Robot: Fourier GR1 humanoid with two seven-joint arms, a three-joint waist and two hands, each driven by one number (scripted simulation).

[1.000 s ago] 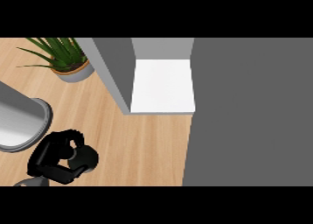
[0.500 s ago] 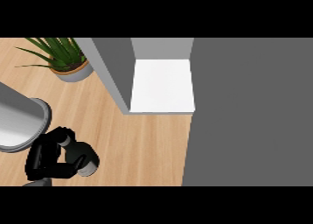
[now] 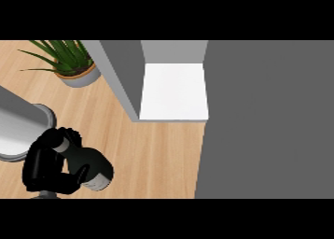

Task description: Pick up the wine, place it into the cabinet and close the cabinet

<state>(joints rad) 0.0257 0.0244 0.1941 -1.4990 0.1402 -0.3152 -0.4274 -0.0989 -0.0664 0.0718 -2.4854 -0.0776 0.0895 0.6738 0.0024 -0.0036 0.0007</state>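
A dark wine bottle [image 3: 91, 166] with pale grey ends lies tilted in my left hand [image 3: 42, 166], low at the left over the wooden counter [image 3: 156, 154]. The black fingers curl round the bottle and hide part of it. A grey cylinder shows at the left edge. The cabinet's white shelf [image 3: 173, 91] lies up and to the right of the hand, between a grey side wall [image 3: 121, 74] and a broad dark grey panel [image 3: 273, 116] that looks like the cabinet's open door. My right hand does not show.
A potted green plant [image 3: 70, 63] stands on the counter at the back left, beside the cabinet's side wall. The dark grey panel fills the whole right half of the view and hides what is behind it.
My left hand has shifted slightly with the bottle, which has turned and now shows more of its length. Cabinet and plant have not moved.
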